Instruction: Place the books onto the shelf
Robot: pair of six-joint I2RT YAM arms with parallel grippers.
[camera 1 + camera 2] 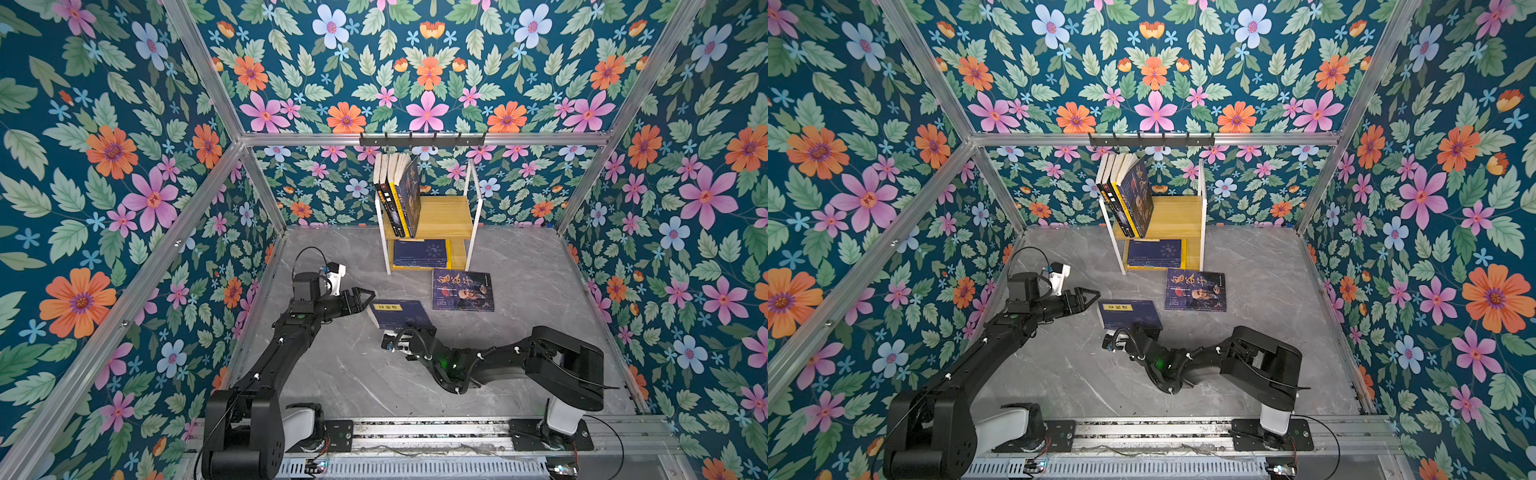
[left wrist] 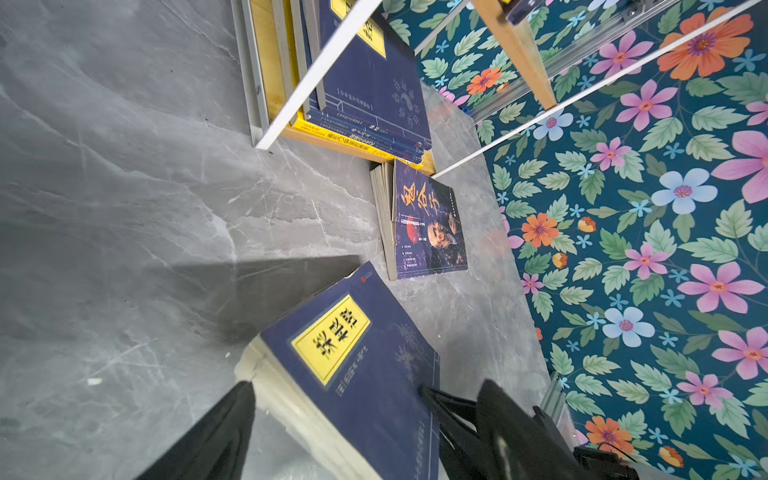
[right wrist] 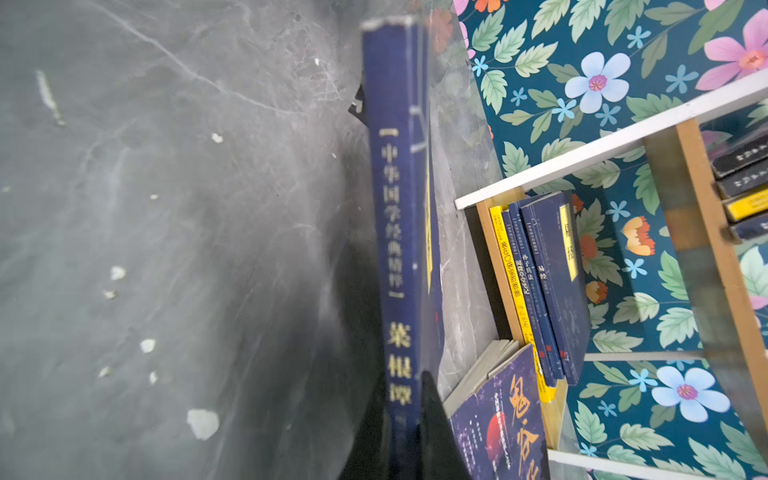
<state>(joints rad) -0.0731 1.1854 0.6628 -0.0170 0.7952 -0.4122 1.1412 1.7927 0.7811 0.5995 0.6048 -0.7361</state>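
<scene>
A navy book (image 1: 399, 312) (image 1: 1128, 313) with a yellow title label is held tilted above the grey floor in front of the shelf (image 1: 449, 216) (image 1: 1177, 216). My right gripper (image 1: 415, 327) (image 3: 401, 399) is shut on its spine edge (image 3: 397, 232). My left gripper (image 1: 366, 296) (image 2: 370, 384) is open at the book's opposite side, its fingers not yet around it. A purple portrait book (image 1: 462, 289) (image 2: 428, 228) lies flat near the shelf's foot. Several books (image 1: 397, 195) stand leaning on the top board. A flat stack (image 1: 419, 252) fills the lower tier.
A black hook rail (image 1: 422, 139) hangs on the back frame above the shelf. Floral walls enclose the floor on three sides. The top board's right part (image 1: 451, 214) is bare. Both arm bases sit on a rail (image 1: 432, 432) at the front edge.
</scene>
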